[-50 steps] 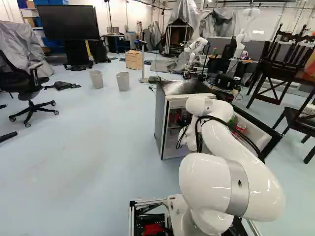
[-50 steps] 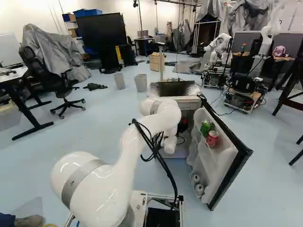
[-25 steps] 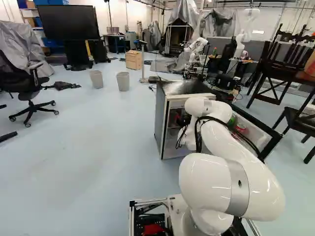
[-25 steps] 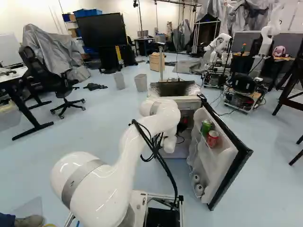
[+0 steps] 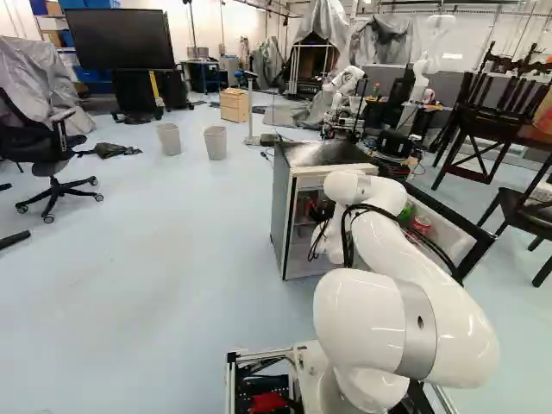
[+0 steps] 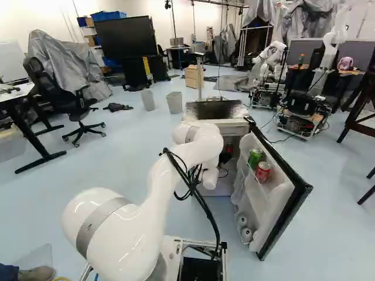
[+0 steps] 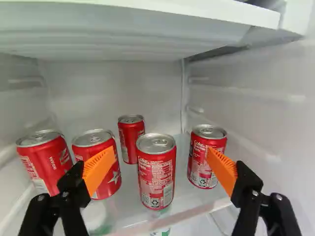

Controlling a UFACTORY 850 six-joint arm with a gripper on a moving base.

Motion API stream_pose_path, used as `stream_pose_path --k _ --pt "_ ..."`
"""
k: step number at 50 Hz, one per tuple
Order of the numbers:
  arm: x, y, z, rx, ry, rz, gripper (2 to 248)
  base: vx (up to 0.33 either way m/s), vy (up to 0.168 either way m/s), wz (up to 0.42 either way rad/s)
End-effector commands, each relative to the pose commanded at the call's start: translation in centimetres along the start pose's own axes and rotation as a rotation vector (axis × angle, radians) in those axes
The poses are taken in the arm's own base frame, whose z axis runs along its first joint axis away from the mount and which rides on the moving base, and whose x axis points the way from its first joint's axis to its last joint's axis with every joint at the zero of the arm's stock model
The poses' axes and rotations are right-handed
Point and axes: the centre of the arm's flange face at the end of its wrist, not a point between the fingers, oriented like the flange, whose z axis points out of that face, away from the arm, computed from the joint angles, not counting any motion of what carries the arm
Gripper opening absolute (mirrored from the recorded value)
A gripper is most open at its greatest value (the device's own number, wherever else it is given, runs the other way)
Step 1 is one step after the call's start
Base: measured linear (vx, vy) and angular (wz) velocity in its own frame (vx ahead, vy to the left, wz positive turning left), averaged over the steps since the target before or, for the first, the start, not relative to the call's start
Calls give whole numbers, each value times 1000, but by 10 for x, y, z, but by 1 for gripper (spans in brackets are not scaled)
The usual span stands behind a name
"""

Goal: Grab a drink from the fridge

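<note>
Red cans (image 7: 156, 172) bear white lettering, barcode on middle one; gripper (image 6: 225, 156) ahead of them, fingers apart.

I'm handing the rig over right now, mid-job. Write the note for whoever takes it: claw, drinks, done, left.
Claw: open, holding nothing, aimed into the fridge.
Drinks: five red cans on the shelf. The front middle can is ahead, lined up with the gap between the fingers. A green can and another red can sit in the door rack.
Done: fridge door is open, claw faces the cans.
Left: grip one can, then bring it out. The front middle can looks the easiest pick.
</note>
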Motion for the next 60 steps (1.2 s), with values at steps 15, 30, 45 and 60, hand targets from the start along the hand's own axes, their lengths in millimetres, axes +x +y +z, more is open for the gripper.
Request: stream_pose_path --k 15,30,45,60 --pt "0 0 0 0 0 0 247 0 0 0" --pt "0 0 0 0 0 0 180 0 0 0" --pt "0 0 0 0 0 0 105 0 0 0" --pt "0 0 -1 0 -2 0 97 0 0 0"
